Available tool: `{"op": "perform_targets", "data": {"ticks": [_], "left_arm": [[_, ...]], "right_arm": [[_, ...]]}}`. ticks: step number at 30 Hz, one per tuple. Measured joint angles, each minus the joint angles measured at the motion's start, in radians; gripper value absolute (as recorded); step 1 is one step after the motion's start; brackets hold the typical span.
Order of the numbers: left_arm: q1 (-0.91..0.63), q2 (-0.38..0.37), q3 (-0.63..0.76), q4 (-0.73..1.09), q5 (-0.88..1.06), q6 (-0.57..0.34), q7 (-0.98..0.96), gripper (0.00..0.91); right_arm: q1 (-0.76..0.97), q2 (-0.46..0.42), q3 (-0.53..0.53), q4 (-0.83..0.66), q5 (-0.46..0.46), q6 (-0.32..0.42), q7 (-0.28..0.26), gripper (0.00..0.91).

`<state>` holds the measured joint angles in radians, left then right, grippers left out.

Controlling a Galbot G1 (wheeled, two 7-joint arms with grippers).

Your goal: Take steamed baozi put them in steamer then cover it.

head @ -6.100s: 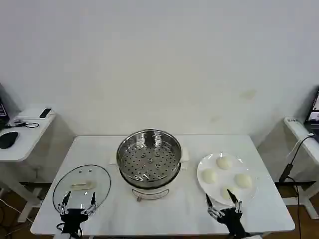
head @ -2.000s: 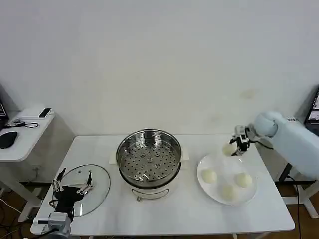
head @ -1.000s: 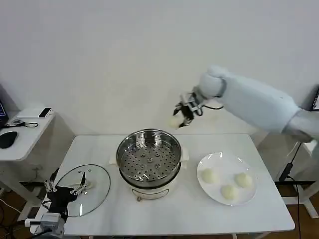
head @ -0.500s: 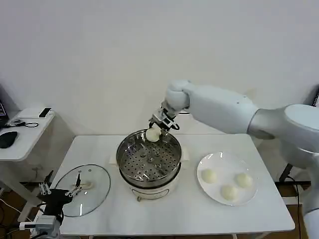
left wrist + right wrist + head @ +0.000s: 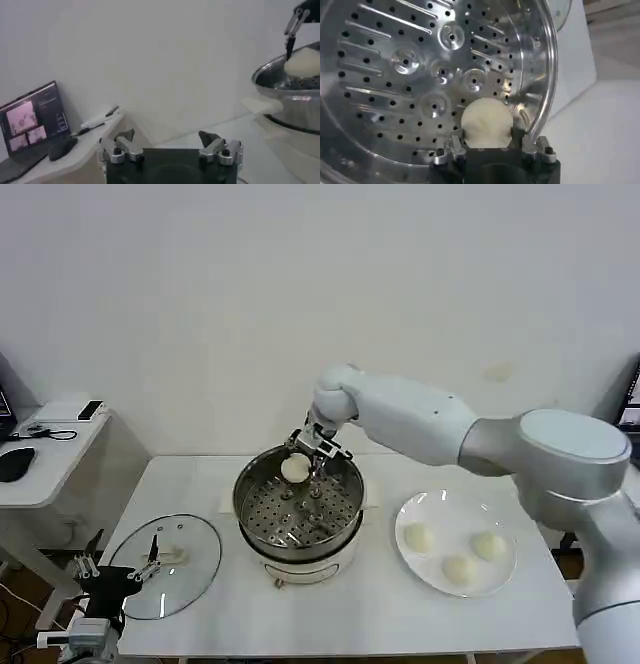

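The steamer, a round shiny steel pot with a perforated tray, small white side handles and a white base, stands uncovered at the centre of the head view. One bun, smooth and cream-white, hangs pinched in the right gripper over the tray's far part. Three more buns lie apart on a white plate at right centre. The lid, clear glass with a metal rim and a pale handle, lies flat at lower left.
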<state>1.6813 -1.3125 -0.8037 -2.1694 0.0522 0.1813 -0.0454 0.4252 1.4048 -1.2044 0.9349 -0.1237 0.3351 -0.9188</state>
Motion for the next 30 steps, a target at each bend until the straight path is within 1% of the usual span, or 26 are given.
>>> {"op": "perform_targets", "data": {"ticks": [3,4,5,6,7,8,14,21,26,30], "left_arm": [[-0.001,-0.001,0.0,0.002,0.0,-0.001,0.0,0.907],[-0.001,-0.001,0.0,0.002,0.0,-0.001,0.0,0.907],[-0.001,-0.001,0.0,0.002,0.0,-0.001,0.0,0.907],[-0.002,-0.001,0.0,0.002,0.0,-0.001,0.0,0.907],[-0.002,-0.001,0.0,0.002,0.0,-0.001,0.0,0.907],[-0.002,-0.001,0.0,0.002,0.0,-0.001,0.0,0.907],[-0.003,-0.003,0.003,0.003,0.0,-0.001,-0.001,0.907],[-0.005,0.0,0.004,0.004,-0.003,0.0,-0.002,0.907],[-0.012,0.009,0.009,0.0,-0.01,0.006,0.001,0.907],[-0.02,0.02,0.019,0.004,-0.025,0.018,0.005,0.907]], "right_arm": [[-0.011,0.013,0.005,-0.022,-0.025,0.03,0.007,0.645],[-0.013,0.015,0.005,-0.026,-0.031,0.038,0.009,0.665],[-0.014,0.016,0.005,-0.03,-0.036,0.045,0.009,0.705],[-0.016,0.018,0.006,-0.034,-0.042,0.052,0.011,0.776],[-0.016,0.02,0.006,-0.038,-0.047,0.058,0.012,0.816],[-0.017,0.021,0.006,-0.041,-0.053,0.065,0.013,0.907],[-0.015,0.02,0.005,-0.044,-0.07,0.082,0.016,0.907],[0.013,-0.008,-0.002,-0.006,-0.058,0.077,0.012,0.907],[0.06,-0.055,-0.016,0.063,-0.01,0.038,0.006,0.907],[0.105,-0.118,-0.034,0.137,0.05,-0.024,0.008,0.907]]}}
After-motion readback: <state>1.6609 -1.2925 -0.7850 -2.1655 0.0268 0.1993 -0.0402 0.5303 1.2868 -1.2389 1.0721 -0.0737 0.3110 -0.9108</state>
